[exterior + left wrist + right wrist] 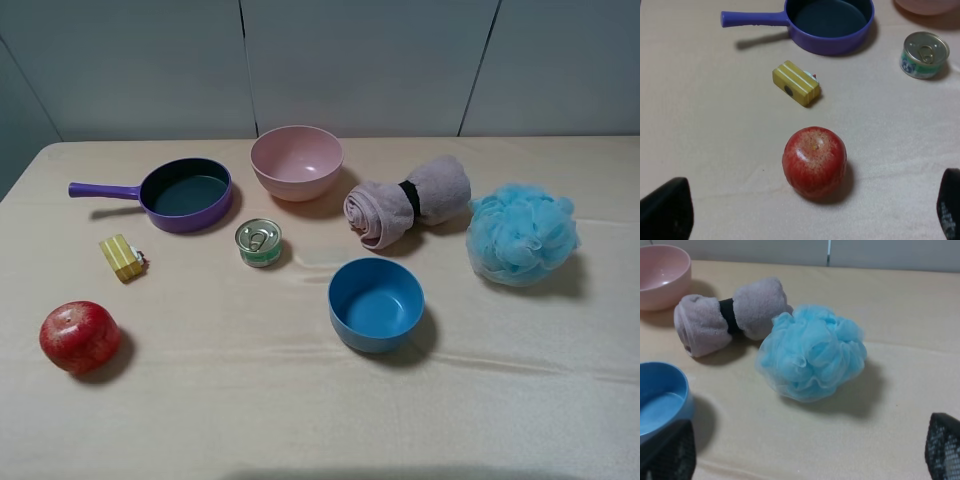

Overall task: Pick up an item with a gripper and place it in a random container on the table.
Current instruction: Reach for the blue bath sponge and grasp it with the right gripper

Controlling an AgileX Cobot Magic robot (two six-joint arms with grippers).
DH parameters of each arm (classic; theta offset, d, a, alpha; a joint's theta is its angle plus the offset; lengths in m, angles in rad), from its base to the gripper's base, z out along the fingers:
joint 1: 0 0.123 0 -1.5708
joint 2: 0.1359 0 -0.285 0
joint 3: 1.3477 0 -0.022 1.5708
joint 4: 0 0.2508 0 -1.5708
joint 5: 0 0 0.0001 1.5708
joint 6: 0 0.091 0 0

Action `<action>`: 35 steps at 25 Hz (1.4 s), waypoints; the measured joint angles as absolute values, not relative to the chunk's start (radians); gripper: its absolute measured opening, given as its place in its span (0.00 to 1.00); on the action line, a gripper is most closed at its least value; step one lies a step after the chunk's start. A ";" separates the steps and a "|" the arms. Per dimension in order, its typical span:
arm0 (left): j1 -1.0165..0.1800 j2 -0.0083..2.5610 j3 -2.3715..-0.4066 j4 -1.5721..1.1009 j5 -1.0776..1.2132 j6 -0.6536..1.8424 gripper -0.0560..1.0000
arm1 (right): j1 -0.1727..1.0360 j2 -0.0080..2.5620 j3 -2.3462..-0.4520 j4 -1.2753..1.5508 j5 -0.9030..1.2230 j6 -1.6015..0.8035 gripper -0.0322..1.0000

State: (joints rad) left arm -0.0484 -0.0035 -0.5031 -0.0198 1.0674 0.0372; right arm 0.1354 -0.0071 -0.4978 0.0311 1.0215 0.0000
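Observation:
The light-blue mesh bath pouf [522, 234] lies on the beige cloth table [300, 400] at the right, beside the rolled towel. In the right wrist view the pouf [812, 352] sits ahead of my right gripper [805, 455], whose black fingers [942, 447] are spread wide and empty, short of it. The pale pink bowl [297, 162] stands empty at the back centre; its edge shows in the right wrist view [662, 280]. My left gripper [807, 220] is open and empty, well above and short of a red apple [814, 161]. Neither gripper shows in the high view.
A pinkish-grey rolled towel with a black band [407, 200] lies between the pink bowl and the pouf. A blue bowl [376, 304] stands front centre. A purple pan [185, 194], a small can [259, 243], a yellow block [122, 257] and the apple [79, 337] lie at the left.

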 joint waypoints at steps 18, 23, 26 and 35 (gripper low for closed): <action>-0.048 -0.003 -0.503 -0.020 1.067 0.037 0.99 | 0.135 -0.007 -0.498 0.031 1.022 0.000 0.70; -0.048 -0.003 -0.503 -0.020 1.067 0.037 0.99 | 0.135 -0.007 -0.498 0.032 1.022 0.000 0.70; -0.048 -0.003 -0.503 -0.020 1.067 0.037 0.99 | 0.135 -0.007 -0.498 0.033 1.022 0.000 0.70; -0.048 -0.003 -0.503 -0.020 1.067 0.037 0.99 | 0.135 -0.007 -0.498 0.034 1.022 0.000 0.70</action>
State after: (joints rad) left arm -0.0484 -0.0035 -0.5031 -0.0198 1.0674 0.0372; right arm 0.1354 -0.0071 -0.4978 0.0336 1.0215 0.0000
